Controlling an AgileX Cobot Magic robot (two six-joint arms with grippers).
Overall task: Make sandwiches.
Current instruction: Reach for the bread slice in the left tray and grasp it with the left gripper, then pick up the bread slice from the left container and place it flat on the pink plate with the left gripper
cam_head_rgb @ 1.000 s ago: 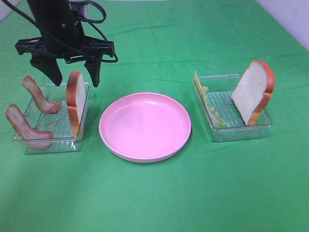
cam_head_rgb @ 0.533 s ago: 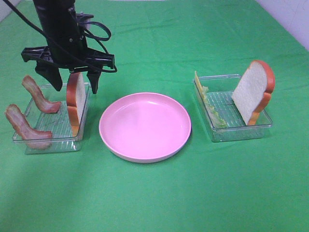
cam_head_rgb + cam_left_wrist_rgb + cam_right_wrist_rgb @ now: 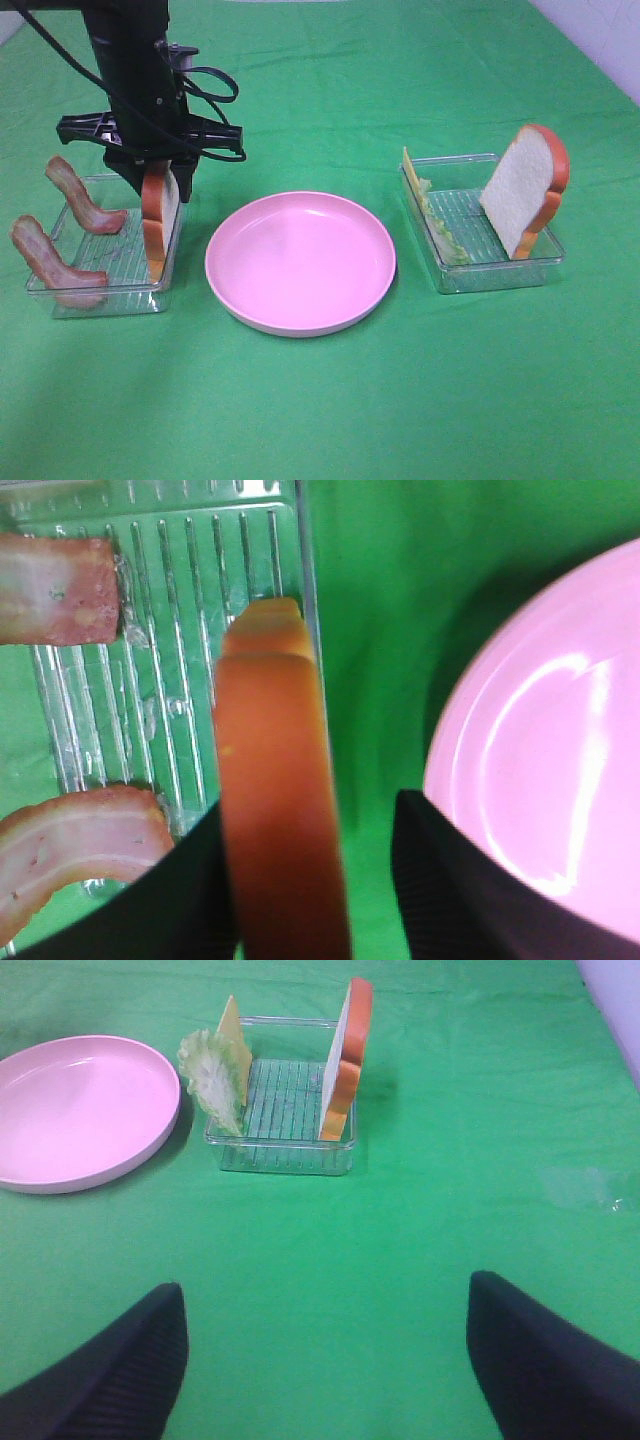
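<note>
Left hand (image 3: 157, 172) straddled upright bread slice (image 3: 272, 810) in left tray (image 3: 110, 293), on side nearest pink plate (image 3: 300, 262). One finger (image 3: 190, 900) touched slice, gap at other: not yet pinched. Slice judged light, stiff, smooth; grip flat faces near top. Right hand (image 3: 325, 1355) spread, empty.

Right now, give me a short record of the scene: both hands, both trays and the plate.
left hand: open, straddling the upright bread slice, a gap on one side
left tray: that bread slice plus two bacon strips
right hand: open, above the cloth, holding nothing
right tray: cheese square, lettuce, second bread slice, all propped upright
plate: pink, between the trays, nothing on it
</note>
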